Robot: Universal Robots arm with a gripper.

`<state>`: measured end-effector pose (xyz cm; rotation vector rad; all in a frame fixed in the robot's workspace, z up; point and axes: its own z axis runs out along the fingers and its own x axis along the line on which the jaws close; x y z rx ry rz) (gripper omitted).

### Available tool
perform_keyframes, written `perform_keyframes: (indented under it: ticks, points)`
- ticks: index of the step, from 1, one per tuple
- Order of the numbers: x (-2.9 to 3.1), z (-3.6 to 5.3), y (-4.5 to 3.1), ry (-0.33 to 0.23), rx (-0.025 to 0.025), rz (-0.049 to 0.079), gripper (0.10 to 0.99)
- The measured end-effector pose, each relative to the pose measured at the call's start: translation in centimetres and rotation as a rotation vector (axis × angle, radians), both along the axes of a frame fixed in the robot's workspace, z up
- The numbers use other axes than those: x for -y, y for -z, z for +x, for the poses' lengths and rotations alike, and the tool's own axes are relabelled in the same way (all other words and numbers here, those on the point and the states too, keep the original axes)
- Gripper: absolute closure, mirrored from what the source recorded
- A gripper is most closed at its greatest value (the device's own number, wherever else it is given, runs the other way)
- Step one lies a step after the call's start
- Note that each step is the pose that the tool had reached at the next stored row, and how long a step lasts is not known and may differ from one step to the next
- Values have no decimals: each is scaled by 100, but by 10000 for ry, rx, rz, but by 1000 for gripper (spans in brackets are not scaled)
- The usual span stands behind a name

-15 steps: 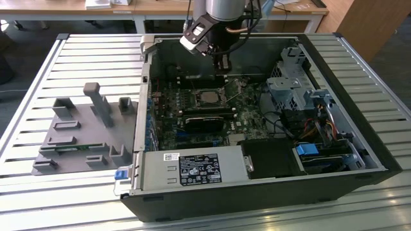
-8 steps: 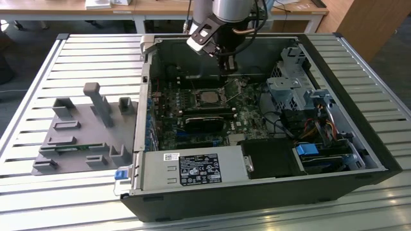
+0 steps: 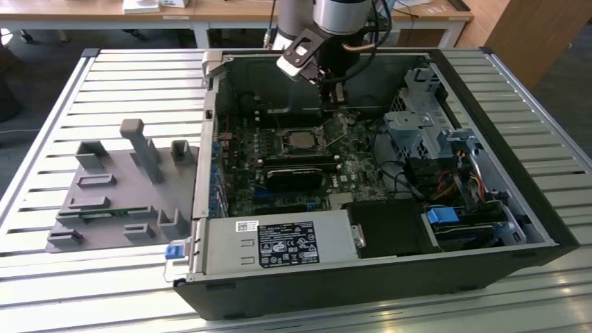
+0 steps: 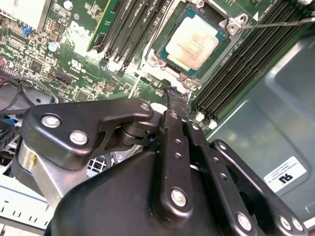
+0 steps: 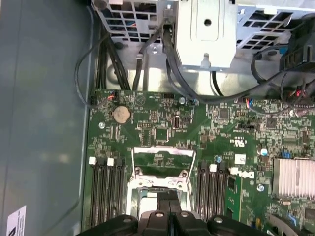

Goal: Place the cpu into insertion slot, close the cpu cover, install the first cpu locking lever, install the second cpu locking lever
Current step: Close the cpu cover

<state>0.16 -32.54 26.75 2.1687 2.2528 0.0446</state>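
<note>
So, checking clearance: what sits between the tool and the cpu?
In the second wrist view, only the insertion slot's silvery rim lies between the tool and the cpu; no cable crosses there.

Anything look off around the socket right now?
Nothing damaged or askew. The cpu lies flat and square in the insertion slot. The cpu cover stands raised, not yet closed, and a wire lever juts out unlatched. The claw is just beside the slot.
</note>
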Motion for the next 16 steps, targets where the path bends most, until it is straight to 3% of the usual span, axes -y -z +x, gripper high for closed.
perform_keyframes:
  ticks: [7, 16]
  points:
    - [0, 45, 6, 0, -2, 0, 980]
    - [0, 174, 21, -1, -3, -3, 980]
